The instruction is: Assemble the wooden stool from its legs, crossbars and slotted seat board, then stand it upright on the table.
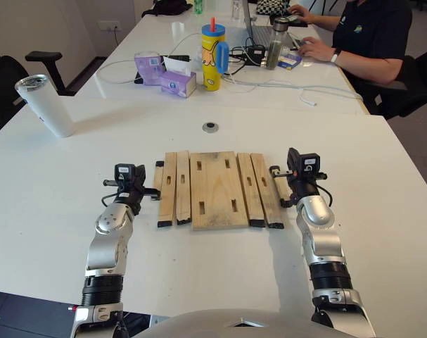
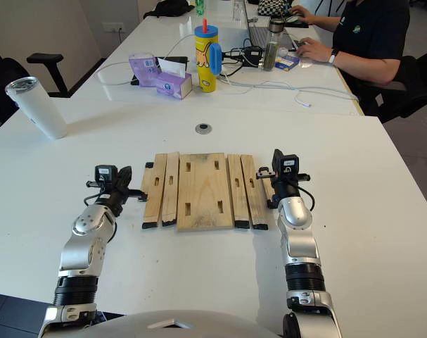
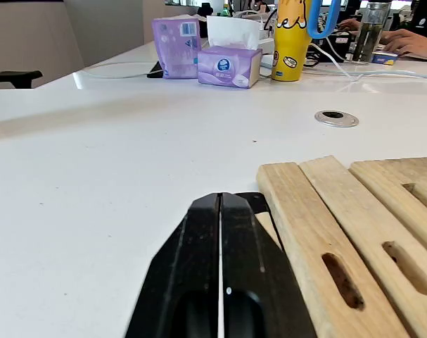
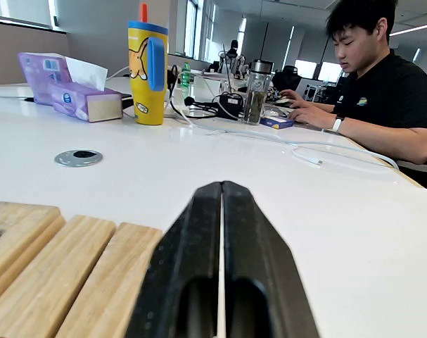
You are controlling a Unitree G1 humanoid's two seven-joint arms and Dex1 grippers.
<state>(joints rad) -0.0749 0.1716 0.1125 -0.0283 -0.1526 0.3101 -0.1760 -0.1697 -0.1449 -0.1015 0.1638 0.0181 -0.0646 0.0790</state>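
Left claw (image 3: 220, 201): fingers pressed together with nothing between them, low over the table (image 1: 382, 176), just beside the outer edge of the left slats (image 1: 174, 187).
Right claw (image 4: 221, 187): fingers also together and empty, just beside the outer edge of the right slats (image 1: 259, 189).
Hard to make out: a small dark piece (image 3: 254, 203) sits past the left claw's tip against the outermost slat, and I cannot tell what it is. I also cannot tell whether either claw touches the wood.
Cut off: in both wrist views the claw's own fingers cover the nearest wood, and the slats run out past the picture's edge.
Seat board (image 1: 213, 189): lies flat between the two claws, its four slots facing up.
Slats: two lie on each side of the seat board, packed close against it. Each has slots, and their near ends are dark.
Farther out: a round grommet (image 1: 210, 127) just beyond the wood and a white tumbler (image 1: 44, 105) well to the left. A yellow cup (image 1: 213, 58) and purple tissue boxes (image 1: 178, 83) stand on the next table.
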